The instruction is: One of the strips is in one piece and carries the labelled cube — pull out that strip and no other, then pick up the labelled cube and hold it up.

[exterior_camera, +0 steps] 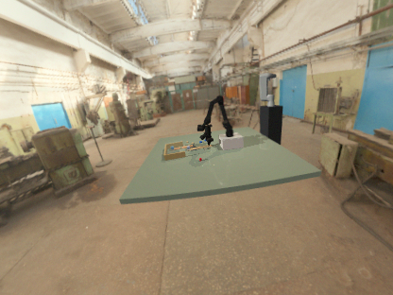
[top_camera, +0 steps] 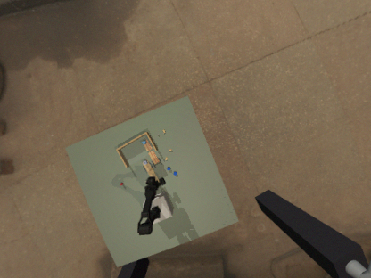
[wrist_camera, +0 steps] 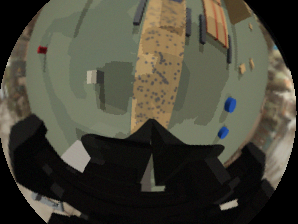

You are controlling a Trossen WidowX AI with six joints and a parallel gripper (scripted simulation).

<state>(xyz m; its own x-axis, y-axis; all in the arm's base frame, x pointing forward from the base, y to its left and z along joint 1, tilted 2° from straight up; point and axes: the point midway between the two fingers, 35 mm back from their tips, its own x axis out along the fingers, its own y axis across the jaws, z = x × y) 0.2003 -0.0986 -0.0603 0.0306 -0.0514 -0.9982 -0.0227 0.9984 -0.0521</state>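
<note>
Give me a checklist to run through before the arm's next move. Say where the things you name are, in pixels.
1. Black gripper (top_camera: pixel 157 181) (exterior_camera: pixel 209 143) (wrist_camera: pixel 150 121) shut: ok, fingertips together.
2. Speckled tan flat strip (top_camera: pixel 149 169) (exterior_camera: pixel 203 147) (wrist_camera: pixel 159 75) ahead of the fingertips: ok.
3. Fingertips pressing on that strip: cannot tell.
4. Speckled strip in one piece: cannot tell, near end hidden.
5. Label readable on the small blue-grey block (top_camera: pixel 145 163) (wrist_camera: pixel 173 1) at its far end: cannot tell.
6. Block held up: not ok.
</note>
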